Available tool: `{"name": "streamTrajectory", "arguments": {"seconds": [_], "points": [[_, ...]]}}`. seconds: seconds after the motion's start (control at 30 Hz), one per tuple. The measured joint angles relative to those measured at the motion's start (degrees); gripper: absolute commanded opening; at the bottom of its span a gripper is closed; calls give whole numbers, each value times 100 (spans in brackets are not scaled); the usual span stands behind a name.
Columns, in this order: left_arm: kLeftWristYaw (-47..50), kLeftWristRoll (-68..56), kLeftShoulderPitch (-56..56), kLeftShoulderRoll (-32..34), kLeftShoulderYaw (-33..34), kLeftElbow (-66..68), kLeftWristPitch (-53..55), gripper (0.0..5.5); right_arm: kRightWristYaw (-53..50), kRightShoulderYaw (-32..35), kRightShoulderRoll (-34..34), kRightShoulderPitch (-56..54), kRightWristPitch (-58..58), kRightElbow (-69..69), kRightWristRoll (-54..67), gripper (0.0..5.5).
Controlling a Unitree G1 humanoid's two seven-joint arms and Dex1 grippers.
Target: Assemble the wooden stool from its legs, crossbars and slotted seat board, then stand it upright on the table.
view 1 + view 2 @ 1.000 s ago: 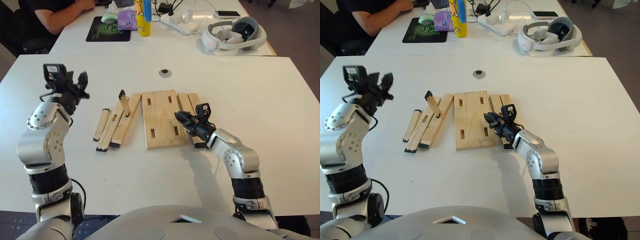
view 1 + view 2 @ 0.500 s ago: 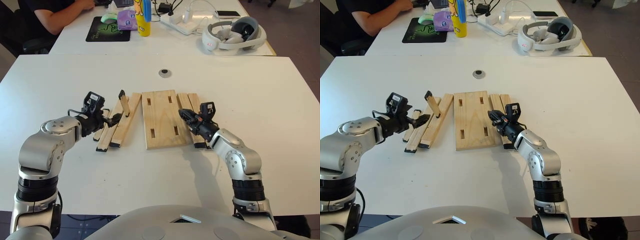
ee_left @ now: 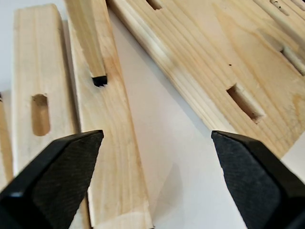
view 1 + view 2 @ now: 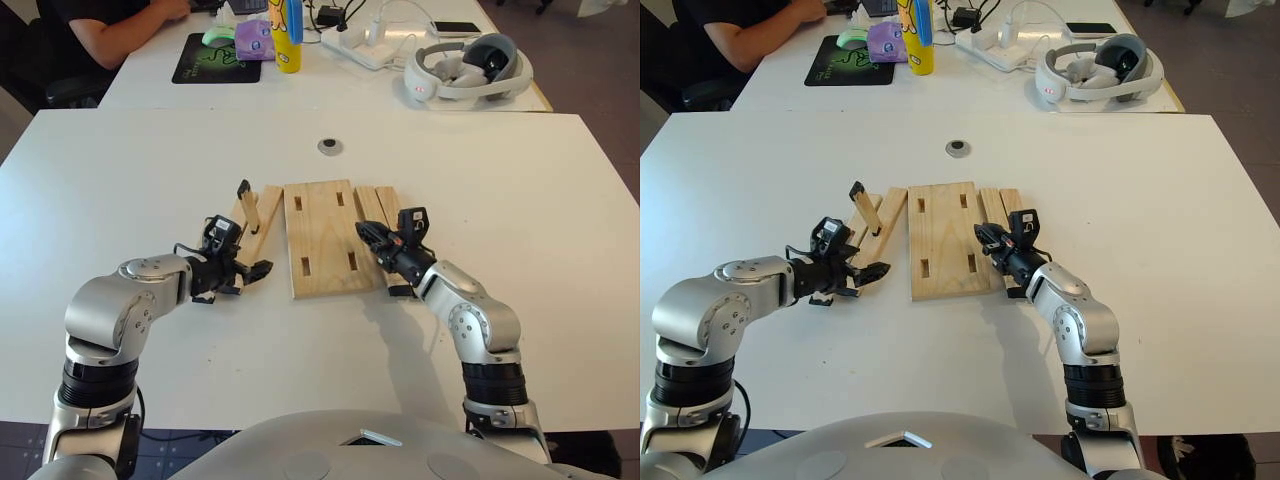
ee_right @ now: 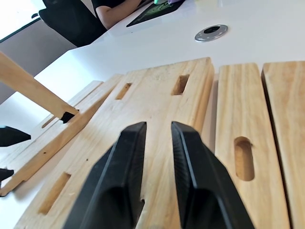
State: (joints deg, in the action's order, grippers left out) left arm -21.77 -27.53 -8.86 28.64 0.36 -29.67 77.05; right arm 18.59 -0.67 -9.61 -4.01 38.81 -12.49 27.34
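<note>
- My left gripper (image 4: 250,272) was wide open with nothing in it, low over the table (image 4: 520,200) at the near ends of the left-hand bars (image 4: 262,222).
- Key relation: those bars lay flat, long axis running away from me and leaning slightly toward the seat board (image 4: 325,240). The nearest bar end (image 3: 112,162) sat between my left fingertips (image 3: 52,181), much closer to one tip than the other. The open span crossed the bar's width, not its length.
- Judgement: the jaws needed recentring over that bar before closing. As they stood, they would have taken bare table as well.
- My right gripper (image 4: 365,232) had its fingers (image 5: 119,181) nearly together, only a thin gap between them, and gripped nothing. It hovered at the right edge of the seat board, just beside the right-hand bars (image 4: 380,205).
- Arm assignment: left arm nearer the left-hand bars, right arm nearer the right-hand bars. The seat board lay flat between the two sets, slots up.
- Head views gave the full layout: bars on both sides of the board, and a short stick (image 4: 247,202) standing fitted into one of the left-hand bars.
- Left wrist view added the bare strip of table between bar and board, and the stick's dark tip (image 3: 98,80) set into the bar.
- Right wrist view added the finger gap and the slot (image 5: 243,152) in the nearest right-hand bar.
- Only the short stick joined to a bar so far; I judged assembly to be at its start.
</note>
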Motion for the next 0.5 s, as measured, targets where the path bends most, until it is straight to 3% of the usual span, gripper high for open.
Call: {"name": "streamTrajectory", "arguments": {"seconds": [0.5], "points": [[262,70,-167,-256,252,285,59,421,5,-33,-5,11,108,-47,1,95]]}}
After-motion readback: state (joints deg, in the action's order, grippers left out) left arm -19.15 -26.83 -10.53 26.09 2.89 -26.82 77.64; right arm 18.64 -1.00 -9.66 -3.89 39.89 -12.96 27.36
